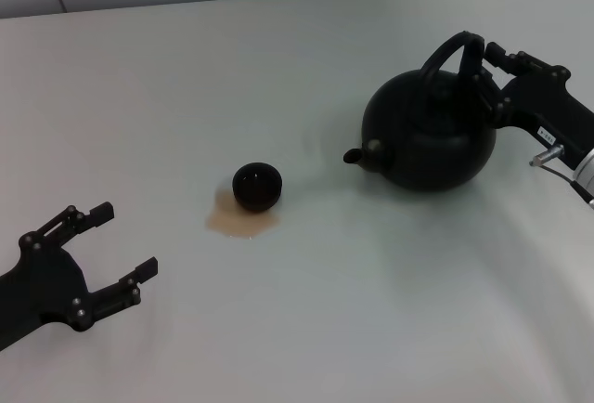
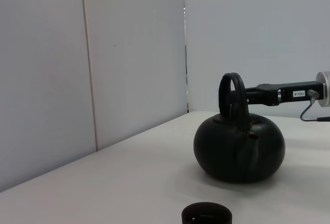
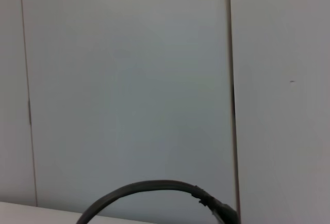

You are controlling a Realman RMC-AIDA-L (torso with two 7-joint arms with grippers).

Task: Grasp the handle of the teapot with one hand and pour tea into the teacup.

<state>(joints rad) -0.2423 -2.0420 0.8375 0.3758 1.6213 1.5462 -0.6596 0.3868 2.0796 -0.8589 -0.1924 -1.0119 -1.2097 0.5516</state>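
Sitting at the table's (image 1: 297,59) 2 o'clock, the teapot (image 1: 429,138) looks heavy, hard and smooth. Grab the handle (image 1: 452,50) at its thick top. The right gripper (image 1: 490,76) is at the handle; I cannot tell its grip. The cup (image 1: 257,186) sits mid-table in spilled tea (image 1: 243,222). The left gripper (image 1: 116,250) waits wide apart at 8 o'clock.

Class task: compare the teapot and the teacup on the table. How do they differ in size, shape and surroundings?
The teapot is far larger than the teacup. It has a spout and an arched handle; the teacup has neither. A pale brown puddle surrounds the teacup, not the teapot. Both are round and black.
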